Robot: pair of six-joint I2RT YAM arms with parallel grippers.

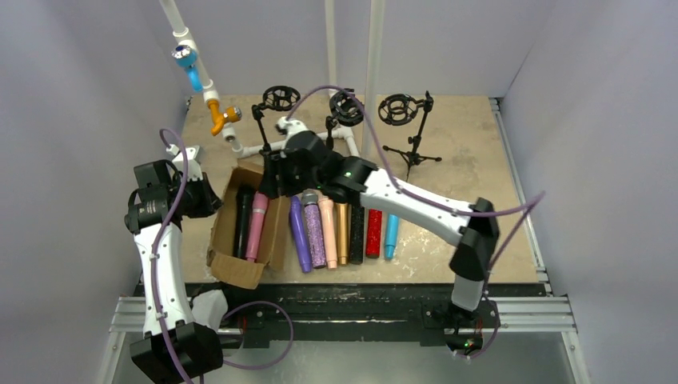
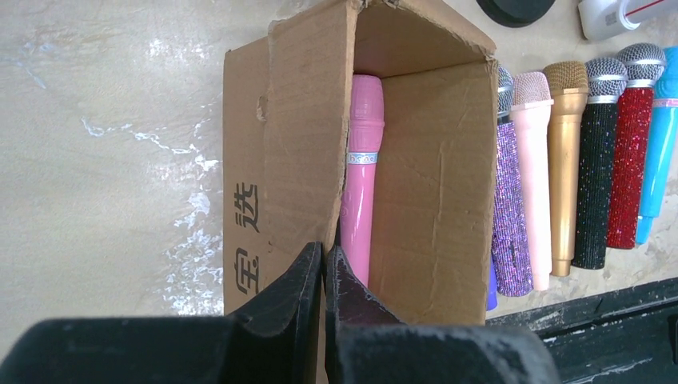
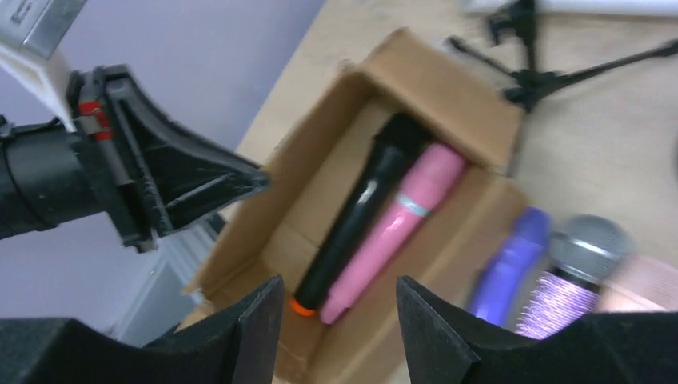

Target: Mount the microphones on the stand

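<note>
Microphones (image 1: 340,228), 7 sticks from purple to blue, lie in a row just right of an open brown cardboard box (image 1: 226,268) in the top view. Their long axes run near to far, heads away from the arm bases. 2 more lie inside the box the same way.

In the left wrist view the left gripper (image 2: 324,260) is closed, tips at the box's flap; whether it pinches the card I cannot tell.

In the right wrist view the right gripper (image 3: 340,292) stands open and empty above the box, over a glossy black microphone (image 3: 360,216) and a smooth pink microphone (image 3: 396,228) lying parallel.
</note>
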